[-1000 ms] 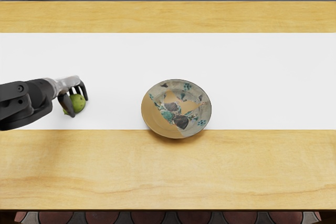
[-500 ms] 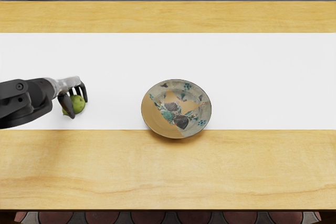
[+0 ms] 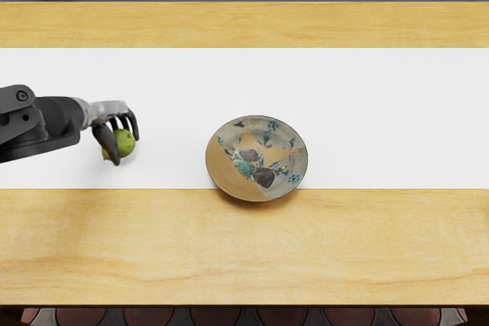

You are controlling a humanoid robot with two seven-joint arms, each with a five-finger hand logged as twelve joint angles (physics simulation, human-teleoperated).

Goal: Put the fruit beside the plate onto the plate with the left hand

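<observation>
Head view, transfer stage of the task. I am reading the left robot hand point(image 3: 116, 129) as entering from the left edge of the frame, its dark fingers curling down around the small round green fruit point(image 3: 124, 143) and gripping it from above. The fruit is sitting at centre left of the frame, over the white strip point(image 3: 344, 97) that is running across the light wooden tabletop point(image 3: 244, 250). I cannot tell from this angle whether the fruit is resting on the strip or is raised just off it.

Progress, as I am judging it: the grasp is looking made, so the first part of the job is appearing done. The carry to the right and the release are remaining, since the fruit is lying well apart from the round tan ceramic plate with painted teal and dark motifs point(image 3: 215, 167), which is occupying the centre of the frame at the lower edge of the white strip.

Containers: the plate is the only one showing. It is holding no object; the shapes on its face are painted decoration. The right arm is not showing anywhere.
</observation>
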